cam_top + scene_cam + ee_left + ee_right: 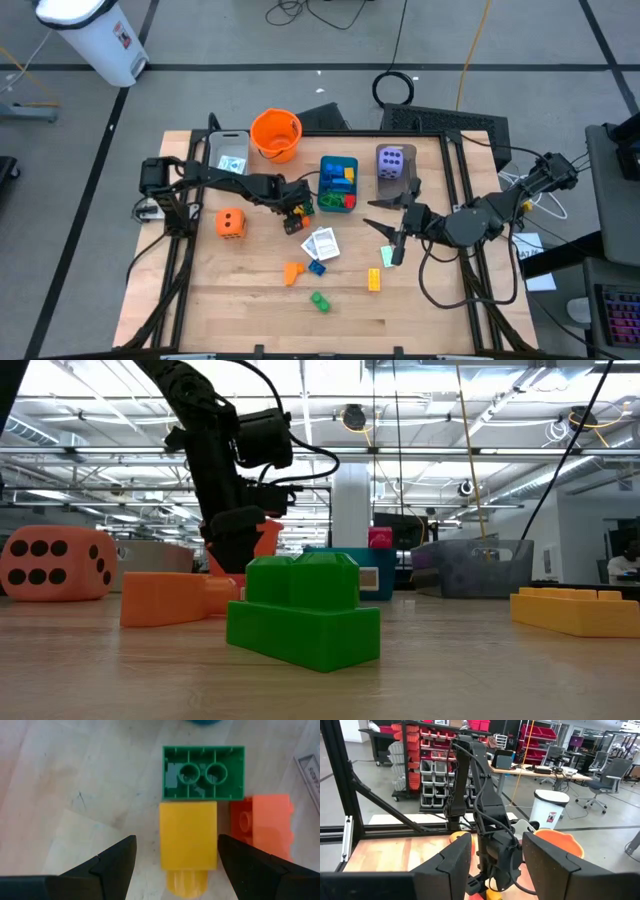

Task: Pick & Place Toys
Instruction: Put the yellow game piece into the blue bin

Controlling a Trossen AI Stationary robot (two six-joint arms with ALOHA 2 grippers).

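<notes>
Toys lie across the wooden table (250,300), and a yellow brick (188,834) sits between the spread fingers (116,861) of the left gripper (294,214), not clamped, just beside the teal tray (339,184). A green brick (203,772) touches it and an orange brick (266,822) lies just beside it. Farther from the tray, the right gripper (392,246) hangs with fingers apart, holding nothing.

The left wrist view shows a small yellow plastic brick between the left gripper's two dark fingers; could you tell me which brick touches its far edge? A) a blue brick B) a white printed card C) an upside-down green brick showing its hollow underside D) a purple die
C: in the left wrist view the upside-down green plastic brick, hollow underside up, sits against the yellow plastic brick lying between the open left gripper fingers.
</notes>
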